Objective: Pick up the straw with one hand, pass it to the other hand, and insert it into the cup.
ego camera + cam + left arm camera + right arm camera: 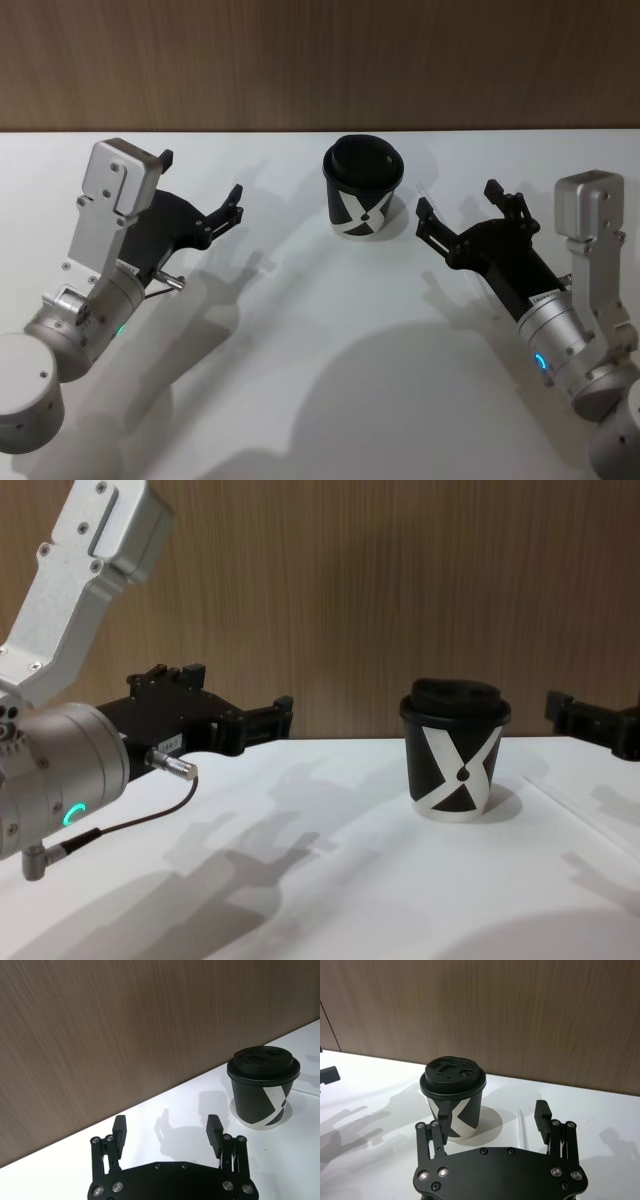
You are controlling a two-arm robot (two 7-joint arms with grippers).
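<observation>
Your left gripper [200, 180] hovers at the left with its fingers spread wide. Your right gripper [458, 203] hovers at the right, likewise spread. Both angle toward the far middle.

Black on the cup [360, 210], crossed by a bold white X-like pattern, with a white base rim and a black domed lid [365, 165]; plain white on the straw [523, 1129]; black on the left gripper [202, 176] and the right gripper [457, 199]; silver on the left wrist [85, 315] and the right wrist [560, 335], with a glowing green ring [70, 815] on the former, a blue ring [541, 362] on the latter; white on the table [300, 300]; brown wood grain on the wall [320, 60].
</observation>
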